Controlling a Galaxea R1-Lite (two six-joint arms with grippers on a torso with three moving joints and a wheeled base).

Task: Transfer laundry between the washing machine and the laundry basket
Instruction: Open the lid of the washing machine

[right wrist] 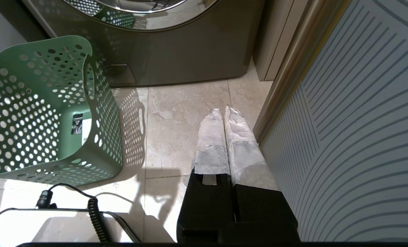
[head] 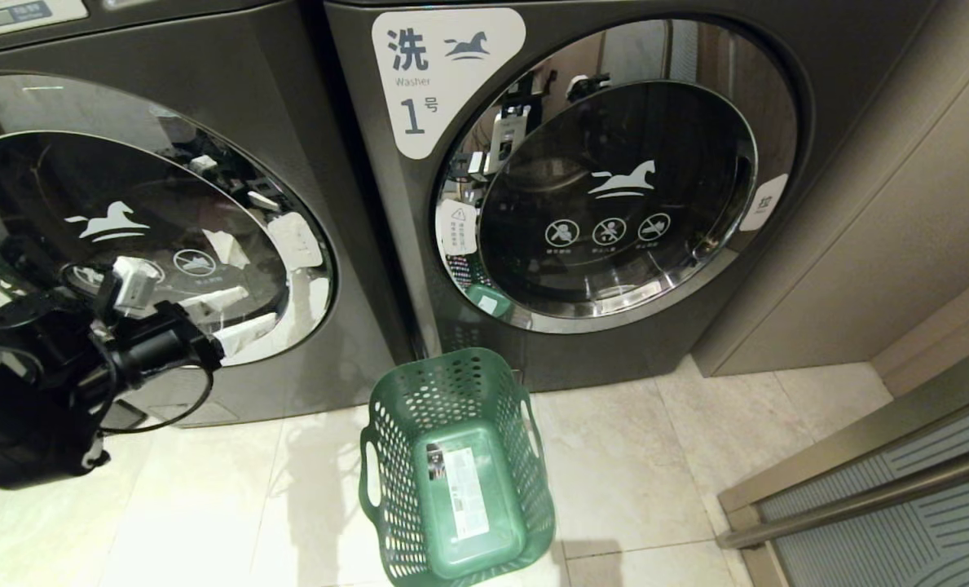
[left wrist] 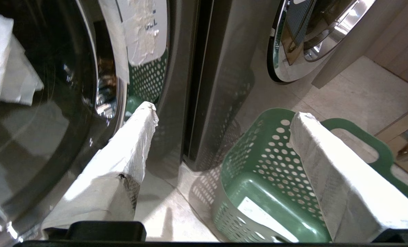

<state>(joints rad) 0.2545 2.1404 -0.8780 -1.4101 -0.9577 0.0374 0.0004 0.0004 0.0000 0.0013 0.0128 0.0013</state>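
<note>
**Entry: laundry station, as I see it from the remote desk**

- **Dark grey front-loading washing machine with a chrome-rimmed round glass door** (head: 321,130): on the left of the head view. The door (head: 125,236) looks closed and the number label is out of view. I take this as the working machine, since the left arm stands in front of it.
- **Like machine marked "1"** (head: 614,204): on the right, door closed. Not wanted.
- **Small green perforated plastic laundry basket** (head: 451,391): on the pale tiled floor (head: 655,456), just in front of the gap between the two machines. It holds nothing but a white sticker (head: 460,489) on its bottom.
- **Laundry:** none visible in any view. I judge it to be inside the left drum, behind the dark glass.
- **Left tool** (left wrist: 224,113): raised before the left door's lower edge. Its white-wrapped fingers (left wrist: 135,144) are spread wide apart and hold nothing.
- **Right tool** (right wrist: 224,110): parked low over the floor beside a ribbed panel, fingers pressed together and empty.

**Handling note (judgement):** garments will be light, limp and prone to trailing or snagging on the door rim. Pinch a bunched fold rather than an edge, and lift well clear before crossing to the basket. The basket itself is light and may skid if nudged. The door needs opening first.
</note>
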